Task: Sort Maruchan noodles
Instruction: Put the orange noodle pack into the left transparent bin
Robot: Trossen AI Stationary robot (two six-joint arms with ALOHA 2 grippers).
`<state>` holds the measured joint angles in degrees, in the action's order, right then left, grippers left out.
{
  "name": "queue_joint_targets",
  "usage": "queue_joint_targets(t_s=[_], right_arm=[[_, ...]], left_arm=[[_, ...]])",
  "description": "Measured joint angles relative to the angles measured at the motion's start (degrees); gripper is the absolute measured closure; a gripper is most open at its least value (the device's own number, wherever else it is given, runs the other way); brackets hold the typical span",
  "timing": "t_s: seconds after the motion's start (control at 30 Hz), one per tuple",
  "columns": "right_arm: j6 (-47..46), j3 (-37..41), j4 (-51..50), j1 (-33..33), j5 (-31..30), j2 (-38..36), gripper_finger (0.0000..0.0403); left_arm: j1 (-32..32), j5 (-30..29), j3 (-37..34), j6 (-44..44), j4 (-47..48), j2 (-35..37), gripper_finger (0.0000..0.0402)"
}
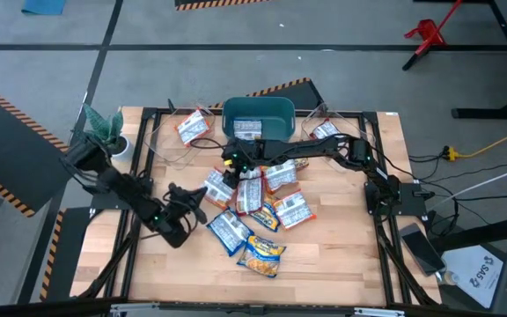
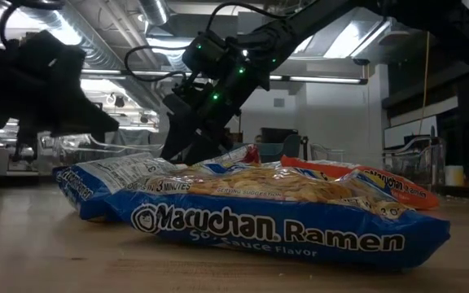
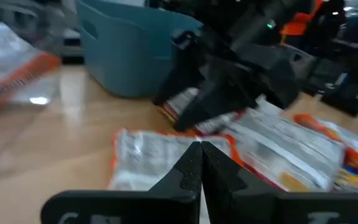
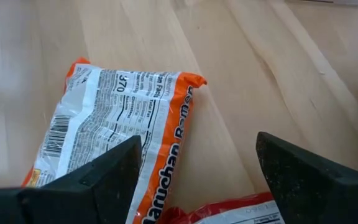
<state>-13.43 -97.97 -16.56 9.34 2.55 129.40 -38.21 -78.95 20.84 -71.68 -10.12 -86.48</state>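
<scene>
Several Maruchan noodle packets (image 1: 253,207) lie flat in a loose pile at mid-table. A blue one (image 2: 283,216) lies nearest the low camera. My right gripper (image 1: 231,165) reaches from the right to the pile's far left end. It is open (image 4: 194,168) and points down beside an orange-white packet (image 4: 117,137), with a dark red packet (image 4: 229,211) under it. Whether a finger touches either packet I cannot tell. My left gripper (image 1: 196,207) is shut (image 3: 201,149) and hangs low at the pile's left, pointing at an orange-white packet (image 3: 148,155).
A teal bin (image 1: 258,114) at the far edge holds one packet (image 1: 246,129). Clear containers on its left (image 1: 167,145) and right (image 1: 334,117) each hold a packet. A potted plant (image 1: 106,130) stands at the far left corner. Bare wood lies along the near edge.
</scene>
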Motion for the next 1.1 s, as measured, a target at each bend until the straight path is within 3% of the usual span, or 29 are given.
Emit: queue_joint_targets(t_s=[0.13,0.37,0.6,0.77,1.1], right_arm=[[0.0,0.0,0.0,0.0,0.0,0.0,0.0100],[-0.2,0.0,0.1,0.0,0.0,0.0,0.0100],[-0.2,0.0,0.1,0.1,0.5,0.0,0.0100],[-0.2,0.0,0.3,0.1,7.4,0.0,0.0099],[0.1,0.0,5.6,0.2,10.7,0.0,0.0099]], left_arm=[[3.4,4.2,-0.7,0.0,0.1,-2.2,0.0402],[4.3,7.4,-0.7,-7.3,-1.7,-10.8,0.0402],[1.9,5.3,-0.6,-14.1,-4.9,-17.9,0.0402],[0.0,4.9,-0.5,-16.9,-4.9,-19.4,0.0402],[-0.9,5.3,-0.6,-16.5,-4.9,-19.5,0.0402]])
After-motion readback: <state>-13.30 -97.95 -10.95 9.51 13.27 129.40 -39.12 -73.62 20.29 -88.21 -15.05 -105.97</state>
